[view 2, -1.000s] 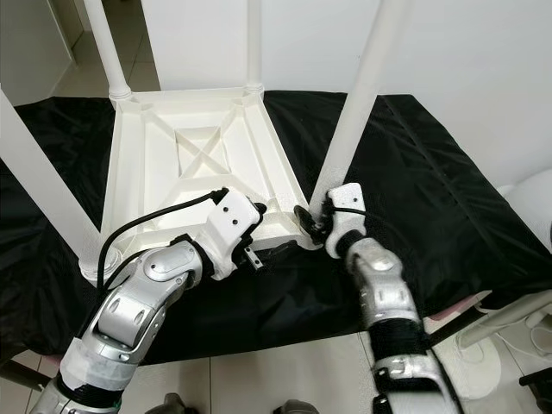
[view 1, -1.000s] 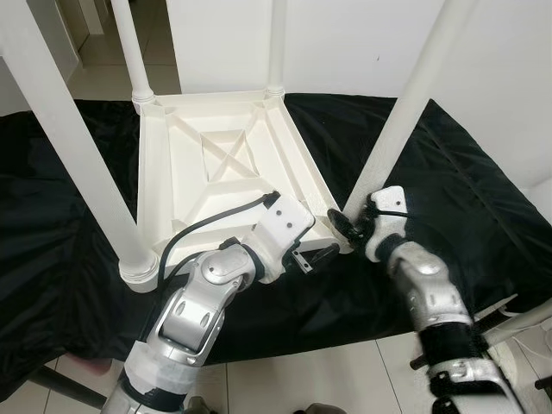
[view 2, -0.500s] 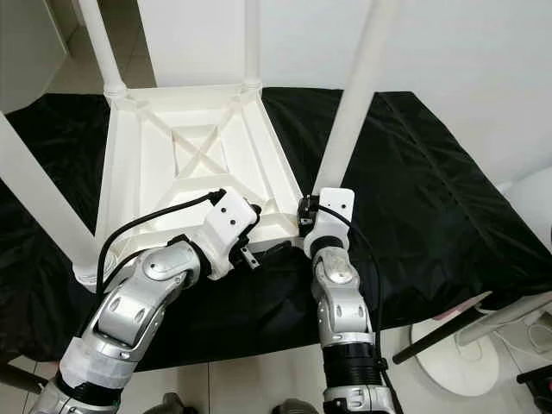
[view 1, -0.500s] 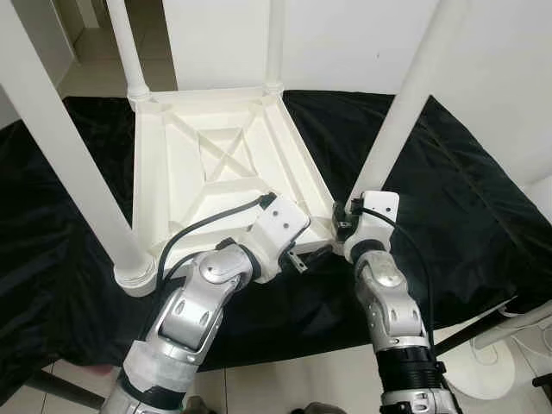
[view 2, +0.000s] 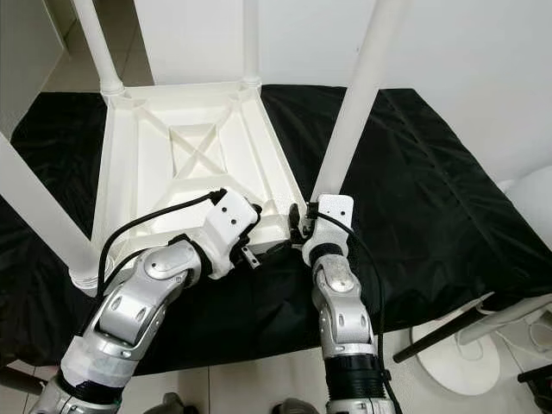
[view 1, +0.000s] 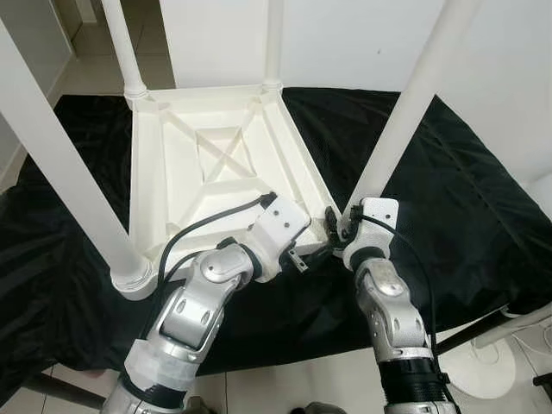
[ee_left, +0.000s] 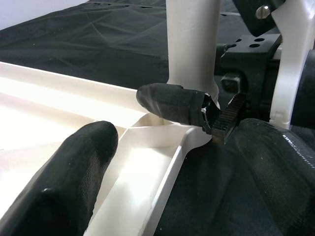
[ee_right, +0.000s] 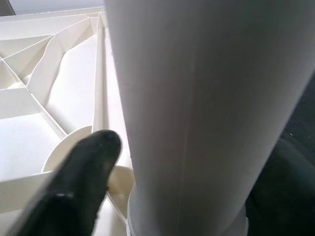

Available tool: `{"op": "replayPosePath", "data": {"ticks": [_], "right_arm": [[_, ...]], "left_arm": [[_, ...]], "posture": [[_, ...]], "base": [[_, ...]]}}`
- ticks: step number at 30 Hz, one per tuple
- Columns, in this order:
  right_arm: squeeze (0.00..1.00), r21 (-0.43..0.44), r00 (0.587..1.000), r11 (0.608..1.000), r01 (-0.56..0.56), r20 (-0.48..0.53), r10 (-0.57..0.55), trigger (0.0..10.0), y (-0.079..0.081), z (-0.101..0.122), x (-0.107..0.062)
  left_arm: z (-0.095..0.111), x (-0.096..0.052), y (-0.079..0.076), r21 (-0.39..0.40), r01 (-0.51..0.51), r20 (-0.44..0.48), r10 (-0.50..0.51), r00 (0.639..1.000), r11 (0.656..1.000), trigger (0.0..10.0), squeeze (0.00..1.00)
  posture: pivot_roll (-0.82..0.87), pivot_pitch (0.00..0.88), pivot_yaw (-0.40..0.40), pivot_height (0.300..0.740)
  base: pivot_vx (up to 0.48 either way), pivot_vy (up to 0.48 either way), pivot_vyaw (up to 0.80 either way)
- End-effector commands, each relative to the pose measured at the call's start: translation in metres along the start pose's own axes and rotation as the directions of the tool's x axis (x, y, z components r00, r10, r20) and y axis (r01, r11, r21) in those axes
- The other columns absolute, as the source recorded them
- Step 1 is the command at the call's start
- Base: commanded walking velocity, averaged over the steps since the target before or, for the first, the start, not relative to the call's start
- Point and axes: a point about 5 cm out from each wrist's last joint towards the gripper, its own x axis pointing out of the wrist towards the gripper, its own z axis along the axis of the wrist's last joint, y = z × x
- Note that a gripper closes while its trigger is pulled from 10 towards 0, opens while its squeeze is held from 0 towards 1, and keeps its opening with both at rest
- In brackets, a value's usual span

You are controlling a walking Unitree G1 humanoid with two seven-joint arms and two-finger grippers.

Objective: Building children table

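The left gripper [view 1: 312, 255] sits at the near right corner of the upturned white table [view 1: 203, 177], its two black fingers [ee_left: 74, 182] spread apart over the corner's rim, gripping nothing. Just beside it, the right gripper [view 1: 338, 228] straddles the base of the near right leg [view 1: 405, 112], one finger on each side (whether they actually press the leg I cannot tell). The table lies underside-up on a black cloth [view 1: 448, 198], four legs pointing up. No writing is readable.
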Motion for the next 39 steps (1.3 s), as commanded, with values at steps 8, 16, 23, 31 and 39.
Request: {"op": "replayPosePath", "data": {"ticks": [8, 16, 23, 31, 39], "right_arm": [[0.0, -0.058, 0.981, 0.98, -0.191, 0.027, 0.193, 10.0, -0.023, 0.003, -0.003], [0.0, -0.193, 0.895, 0.877, -0.441, -0.018, 0.446, 10.0, -0.039, 0.008, 0.005], [0.0, -0.252, 0.83, 0.793, -0.554, -0.091, 0.551, 10.0, -0.043, 0.009, 0.024], [0.0, -0.267, 0.79, 0.745, -0.611, -0.152, 0.594, 0.0, -0.051, 0.005, 0.037], [0.0, -0.23, 0.776, 0.741, -0.631, -0.176, 0.606, 0.0, -0.056, -0.005, 0.034]], "left_arm": [[0.0, 0.001, 0.004, 0.014, -0.07, 0.003, 0.07, 0.998, 0.997, 10.0, 0.0], [0.002, 0.002, 0.004, 0.019, -0.057, 0.006, 0.057, 0.998, 0.998, 10.0, 0.0], [0.004, 0.004, 0.006, 0.024, -0.054, 0.011, 0.053, 0.999, 0.998, 10.0, 0.0], [0.006, 0.006, 0.006, 0.03, -0.061, 0.021, 0.061, 0.998, 0.998, 10.0, 0.0], [0.007, 0.005, 0.007, 0.029, -0.071, 0.024, 0.07, 0.997, 0.997, 10.0, 0.0]], "posture": [[-0.08, 0.0, -0.016, 0.74], [-0.09, 0.0, 0.0, 0.74], [-0.08, 0.0, 0.004, 0.74], [-0.07, 0.0, -0.006, 0.74], [-0.07, 0.0, -0.01, 0.74]], "base": [[0.0, 0.0, 0.0], [0.0, 0.0, 0.0], [0.0, 0.0, 0.0], [0.0, 0.0, 0.0], [0.0, 0.0, 0.0]]}}
